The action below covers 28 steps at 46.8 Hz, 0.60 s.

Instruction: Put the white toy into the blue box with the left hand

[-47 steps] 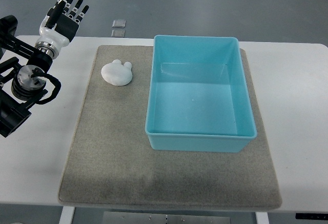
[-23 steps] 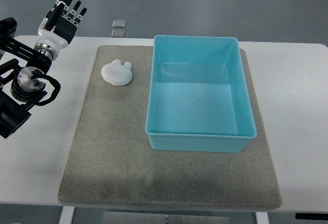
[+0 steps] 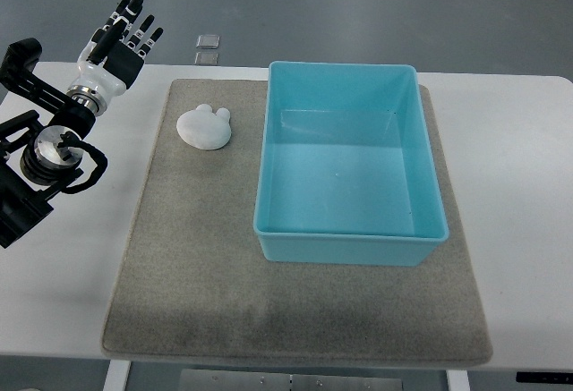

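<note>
A small white toy [image 3: 205, 127] with two rounded ears lies on the grey mat [image 3: 197, 257], just left of the blue box [image 3: 348, 167]. The box is open-topped and holds nothing. My left hand [image 3: 123, 35] hovers over the table's far left corner, up and to the left of the toy and well apart from it. Its fingers are spread and hold nothing. The right arm does not show.
The mat covers most of the white table [image 3: 519, 194]. The left arm's black joints [image 3: 40, 154] hang over the table's left edge. Two small square plates [image 3: 207, 48] lie on the floor beyond the table.
The left hand has shifted a little to the right, toward the toy. Toy and box have not moved.
</note>
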Tool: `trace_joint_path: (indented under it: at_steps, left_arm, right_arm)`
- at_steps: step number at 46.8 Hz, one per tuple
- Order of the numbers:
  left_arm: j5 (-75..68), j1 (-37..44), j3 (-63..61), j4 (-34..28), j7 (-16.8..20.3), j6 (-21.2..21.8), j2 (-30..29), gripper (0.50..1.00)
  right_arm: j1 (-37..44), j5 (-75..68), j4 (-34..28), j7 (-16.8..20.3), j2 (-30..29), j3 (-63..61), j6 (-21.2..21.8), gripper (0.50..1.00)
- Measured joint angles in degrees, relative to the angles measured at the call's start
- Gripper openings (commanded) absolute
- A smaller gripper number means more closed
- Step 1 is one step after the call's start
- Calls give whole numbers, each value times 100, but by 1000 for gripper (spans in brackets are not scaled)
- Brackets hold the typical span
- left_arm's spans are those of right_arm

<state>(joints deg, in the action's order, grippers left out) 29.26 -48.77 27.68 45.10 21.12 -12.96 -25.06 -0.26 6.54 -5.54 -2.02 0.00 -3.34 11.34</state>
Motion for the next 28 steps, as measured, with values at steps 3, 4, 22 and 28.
trace_joint_path:
  at_steps: [3, 4, 22, 28]
  left_arm:
    - [-5, -4, -42, 0, -1, -86, -28, 994]
    - [-6, -7, -64, 1, -2, -102, -43, 994]
    - [-843, -159, -740, 340, 37, -137, -505, 969]
    - [-1511, -164, -758, 652, 104, -41, -748, 962]
  right_arm:
    - [0, 0, 0, 0, 0, 0, 0, 936]
    - [0, 0, 0, 0, 0, 0, 0, 936]
    - [-1, 0, -1, 0, 0, 0, 0, 936]
    - [0, 0, -1, 0, 0, 0, 0, 936]
